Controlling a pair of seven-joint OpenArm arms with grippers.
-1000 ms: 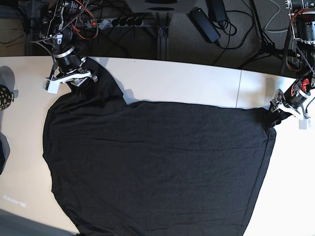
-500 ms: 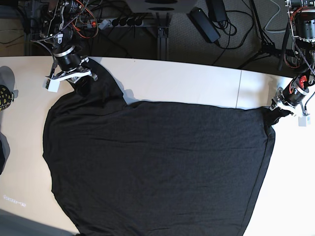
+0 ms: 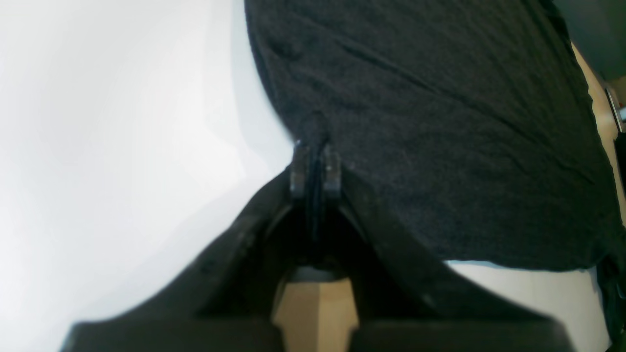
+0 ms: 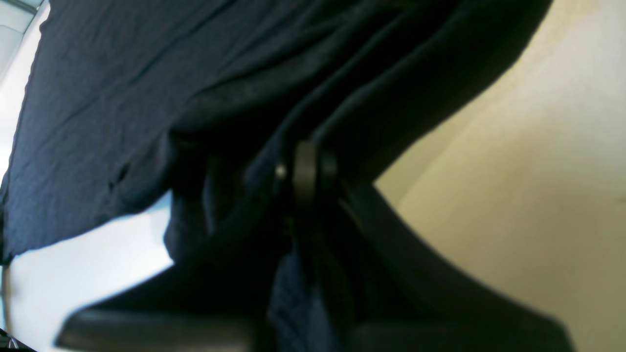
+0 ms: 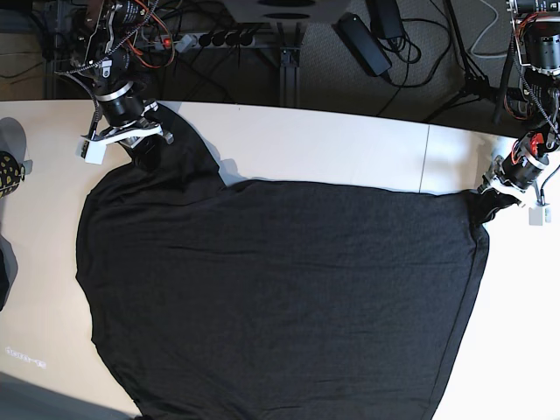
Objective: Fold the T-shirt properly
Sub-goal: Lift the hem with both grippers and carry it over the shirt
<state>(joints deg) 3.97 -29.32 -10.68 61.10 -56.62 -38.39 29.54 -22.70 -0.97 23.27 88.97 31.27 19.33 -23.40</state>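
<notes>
The black T-shirt (image 5: 280,297) lies spread flat over the white table (image 5: 332,144), plain side up, no print showing. My left gripper (image 5: 495,200) is at the right edge of the base view, shut on the shirt's far right corner. In the left wrist view the fingertips (image 3: 315,168) pinch the shirt (image 3: 440,122) at its edge. My right gripper (image 5: 144,144) is at the far left, shut on a raised corner of fabric. In the right wrist view the closed gripper (image 4: 304,171) has bunched cloth (image 4: 146,98) around it.
A power strip (image 5: 219,38), cables and a black adapter (image 5: 363,42) lie on the floor behind the table. A seam in the table (image 5: 425,157) runs near the right side. A dark patterned object (image 5: 7,173) sits at the left edge.
Both grippers stayed in place, holding the shirt's two far corners. The cloth lies much the same along the far edge.
</notes>
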